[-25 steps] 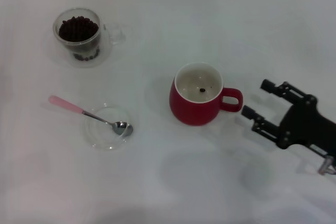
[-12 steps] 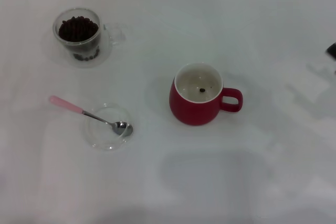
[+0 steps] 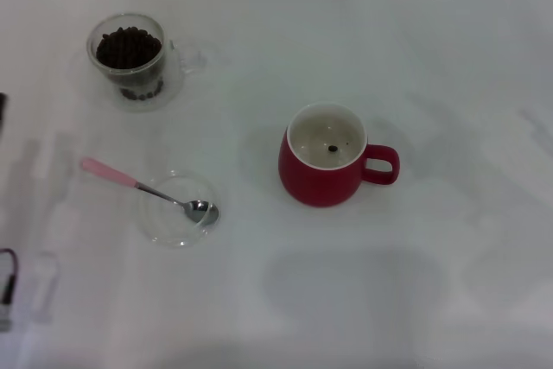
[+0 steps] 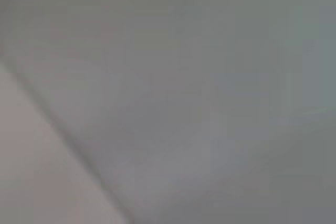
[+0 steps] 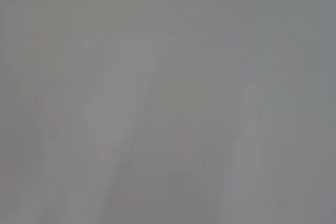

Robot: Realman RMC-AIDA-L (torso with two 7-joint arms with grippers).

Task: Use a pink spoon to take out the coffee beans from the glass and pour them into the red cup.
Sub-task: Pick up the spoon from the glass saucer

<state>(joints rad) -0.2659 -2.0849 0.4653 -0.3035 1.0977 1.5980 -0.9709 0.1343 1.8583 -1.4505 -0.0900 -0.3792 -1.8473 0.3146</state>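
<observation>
In the head view, the glass (image 3: 131, 58) stands at the far left, full of coffee beans (image 3: 128, 46). The pink spoon (image 3: 138, 186) lies in front of it, its metal bowl resting in a shallow clear dish (image 3: 160, 224) and its pink handle pointing left. The red cup (image 3: 325, 166) stands at the centre with its handle to the right and one bean (image 3: 333, 149) inside. Only a dark sliver of my left arm (image 3: 3, 111) shows at the left edge, well left of the spoon. My right gripper is out of view. Both wrist views show only blurred grey surface.
The white table (image 3: 346, 300) carries only these things. A thin cable and a pale part (image 3: 7, 287) show at the lower left edge.
My right gripper, which was right of the red cup a second ago, has pulled away out of view. Part of my left arm has come in at the left edge. Nothing on the table moved.
</observation>
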